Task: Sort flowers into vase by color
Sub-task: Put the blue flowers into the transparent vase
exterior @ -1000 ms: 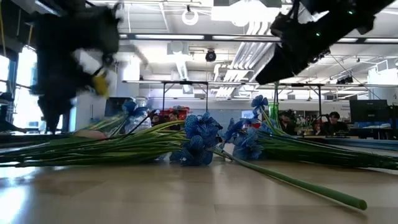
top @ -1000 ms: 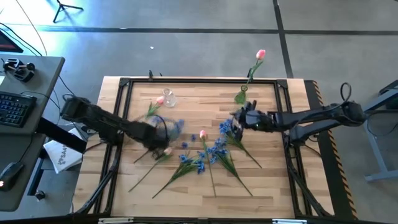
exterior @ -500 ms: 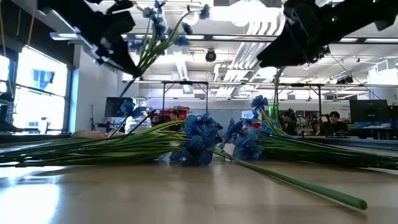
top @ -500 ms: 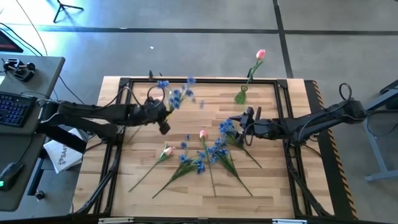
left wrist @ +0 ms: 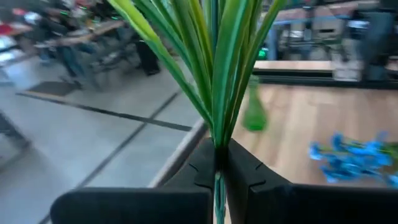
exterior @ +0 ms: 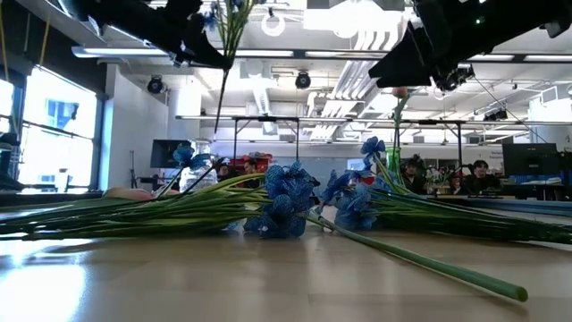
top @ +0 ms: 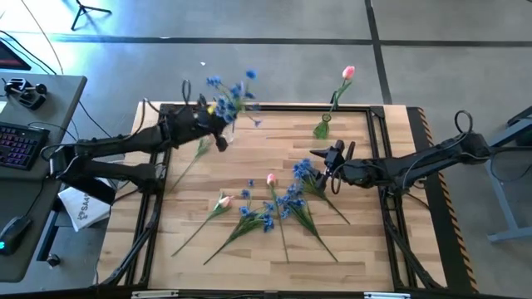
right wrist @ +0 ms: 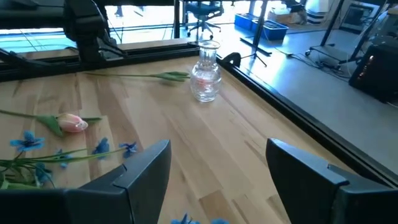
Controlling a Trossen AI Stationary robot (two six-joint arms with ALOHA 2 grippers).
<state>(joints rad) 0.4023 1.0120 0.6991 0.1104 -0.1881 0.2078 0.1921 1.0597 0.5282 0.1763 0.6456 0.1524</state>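
Note:
My left gripper [top: 218,123] is raised near the table's far-left part, shut on a blue-blossomed flower [top: 229,90]. Its blossoms stand above the fingers. The clear glass vase [right wrist: 205,79] stands close by; in the high view the arm hides it. My right gripper [top: 319,162] hovers open above blue flowers [top: 303,173] at centre-right. More blue flowers [top: 270,212] and two pink tulips [top: 271,178] [top: 223,201] lie flat on the table. A green vase [top: 322,129] at the far edge holds one pink tulip [top: 347,73] by its stem. My left gripper pinches the blue flower's stem [left wrist: 217,148] between its two fingers, just below where the leaves fan out. The fingers come roughly level from the table's left and lie across the stem. The flower is lifted clear and near upright, its lower stem [exterior: 218,98] hanging free.
A green stem with a leaf [top: 202,148] shows by the clear vase; whether it belongs to the held flower I cannot tell. A black frame [top: 266,108] runs around the tabletop. Bare wood lies along the near edge [top: 266,270]. A desk with a keyboard [top: 17,141] stands to the left.
My left gripper has risen from the middle of the table and swung toward the far-left, by the clear vase. It has carried the blue flower up with it. The flower has gone from low over the pile to lifted clear, blossoms up.

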